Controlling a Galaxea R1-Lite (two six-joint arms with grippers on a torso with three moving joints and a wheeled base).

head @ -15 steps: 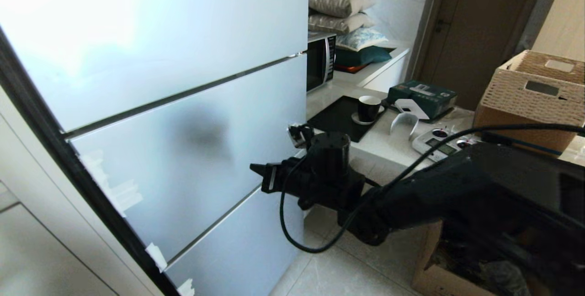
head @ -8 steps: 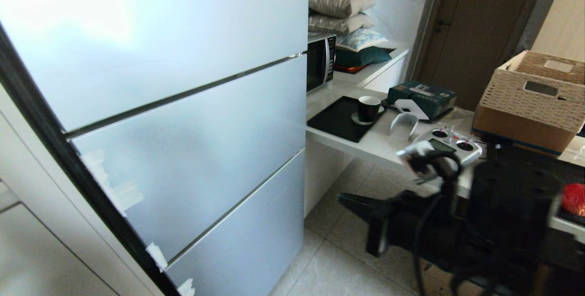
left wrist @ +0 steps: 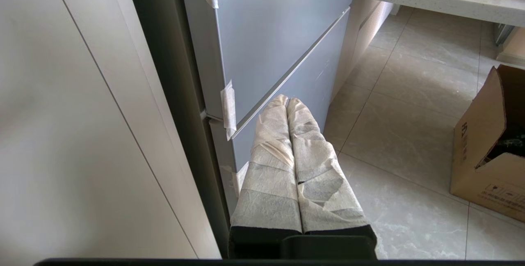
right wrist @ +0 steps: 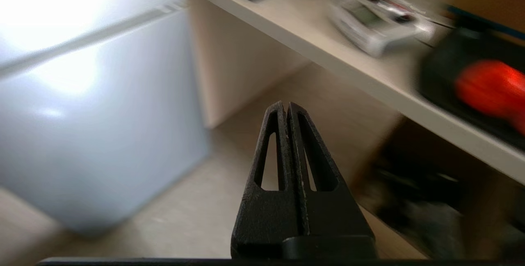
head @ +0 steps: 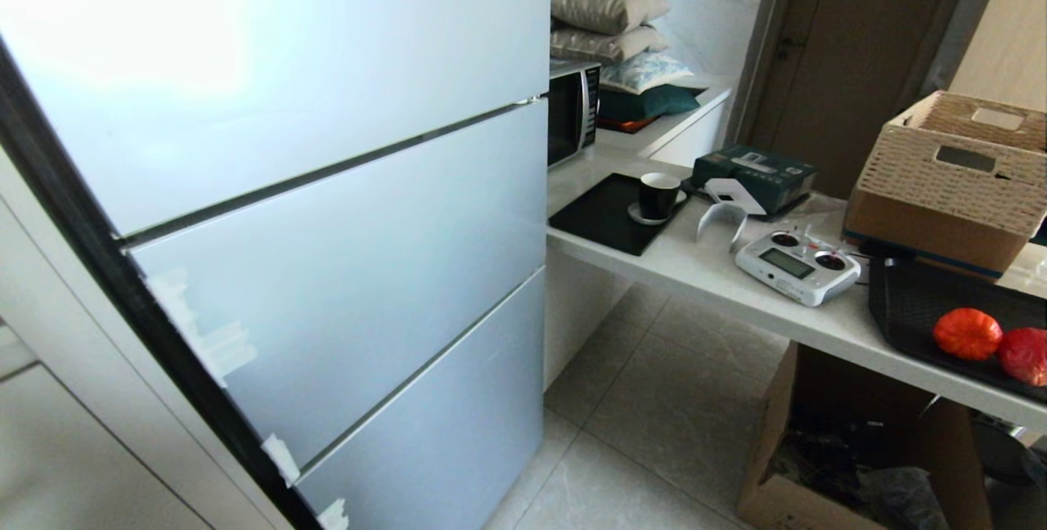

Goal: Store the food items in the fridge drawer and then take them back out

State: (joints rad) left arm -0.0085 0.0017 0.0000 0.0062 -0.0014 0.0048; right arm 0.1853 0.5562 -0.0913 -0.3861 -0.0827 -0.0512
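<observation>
Black right gripper (right wrist: 286,108) is seen pressed together, empty, below the white counter's (head: 761,301) edge; two red round fruits (head: 968,333) are parked up on it, close together. Tape-wrapped left gripper (left wrist: 288,102) is closed too, by the frosted fridge front (left wrist: 287,52).

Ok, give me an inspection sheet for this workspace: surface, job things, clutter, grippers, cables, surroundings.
Surface: white counter right of the fridge; all fridge fronts closed.
Job's things: orange-red ribbed fruit and red fruit sit side by side on a black tray on the counter; fridge drawer closed.
Clutter: black cup on a saucer, white remote controller, green box, wicker basket, microwave.
Grippers: left gripper shut, empty, near the lower fridge fronts; right gripper shut, empty, above the floor.
Cables: nothing seen.
Surroundings: tiled floor, cardboard box under the counter, stacked pillows, brown door.
</observation>
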